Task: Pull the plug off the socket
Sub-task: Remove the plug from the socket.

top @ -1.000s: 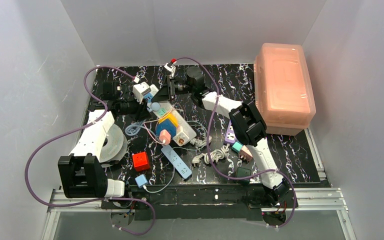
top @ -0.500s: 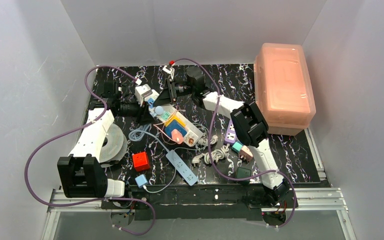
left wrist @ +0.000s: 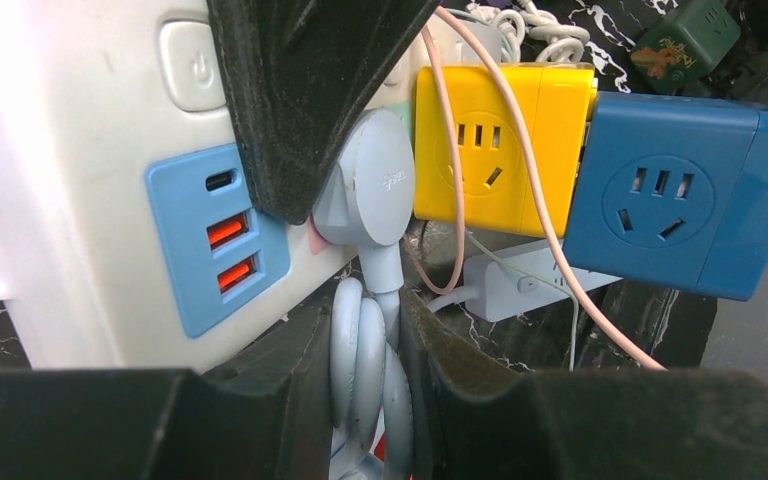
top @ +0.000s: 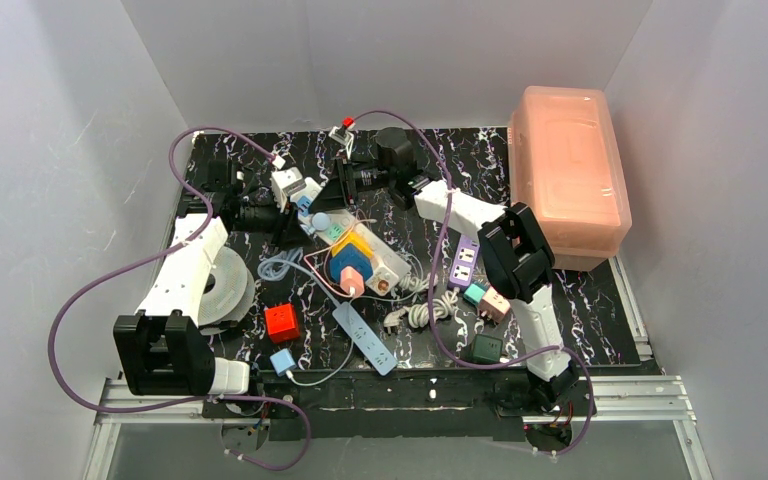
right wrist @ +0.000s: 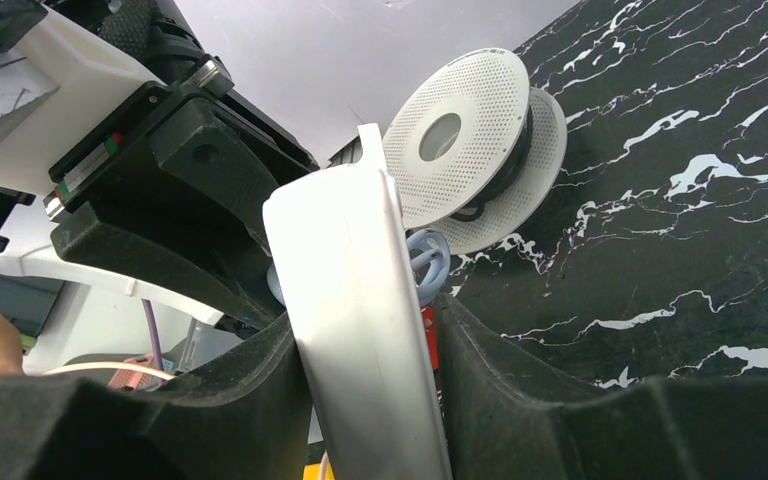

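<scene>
Swinging its elbow toward the right edge of the bench (top: 580, 300) since a second ago, the right arm (top: 505, 250) has slewed the socket (top: 365, 250), which now slants across the bench's middle, nearer the far edge. I judge the right gripper (right wrist: 370, 340), clamped on the strip's far end, should hold firm while the left gripper (left wrist: 355, 265), pinched tight on the pale-blue plug's cord, draws straight out along the pins without twisting. White walls (top: 410, 60) enclose the black marbled bench, with a pink bin (top: 568, 170) at its far right corner and a red cube adapter (top: 281, 321) toward the near edge
</scene>
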